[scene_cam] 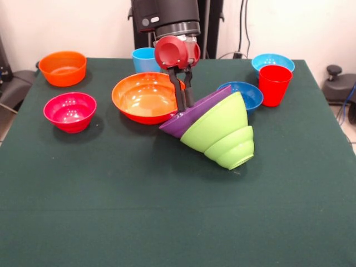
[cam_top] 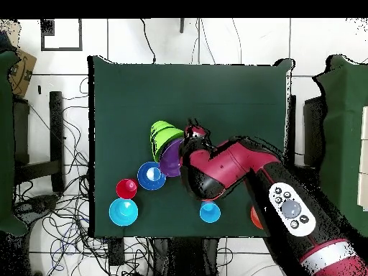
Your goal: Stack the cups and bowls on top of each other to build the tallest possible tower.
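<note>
Bowls dominate the dark green table [scene_cam: 111,211]: the gripper [scene_cam: 183,105] has its two black fingers pinched on the rim of the purple bowl [scene_cam: 194,114], which tilts steeply near the table's middle with a large lime green bowl [scene_cam: 217,125] and a smaller lime green bowl [scene_cam: 236,147] nested over it, the small one touching the cloth. Judging by this, the step in hand is righting or carrying that tipped pile, and next it needs setting level, perhaps on the large orange bowl [scene_cam: 142,97] just beside it, before the magenta bowl [scene_cam: 69,111], the dark blue bowl [scene_cam: 245,94] and the red cup [scene_cam: 274,84] follow. No brand or writing is readable.
</note>
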### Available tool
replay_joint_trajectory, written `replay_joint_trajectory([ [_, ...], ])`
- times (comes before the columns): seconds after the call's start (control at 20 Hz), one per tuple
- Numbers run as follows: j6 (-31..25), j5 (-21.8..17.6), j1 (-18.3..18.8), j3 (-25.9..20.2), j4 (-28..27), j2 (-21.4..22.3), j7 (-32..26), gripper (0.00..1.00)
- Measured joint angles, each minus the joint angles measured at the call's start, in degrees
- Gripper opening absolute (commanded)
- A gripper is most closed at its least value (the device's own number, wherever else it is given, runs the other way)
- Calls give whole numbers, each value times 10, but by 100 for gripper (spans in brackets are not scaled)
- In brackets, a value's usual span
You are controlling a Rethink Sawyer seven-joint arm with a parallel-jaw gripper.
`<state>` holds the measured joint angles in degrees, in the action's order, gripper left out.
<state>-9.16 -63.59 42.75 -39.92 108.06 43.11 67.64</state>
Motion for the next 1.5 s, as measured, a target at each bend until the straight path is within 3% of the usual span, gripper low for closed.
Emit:
replay_joint_trajectory([
  [0.6, -65, 0, 0, 0, 0, -27, 0, 100],
  [1.5, -71, 0, 0, -12, 0, -33, 0, 100],
])
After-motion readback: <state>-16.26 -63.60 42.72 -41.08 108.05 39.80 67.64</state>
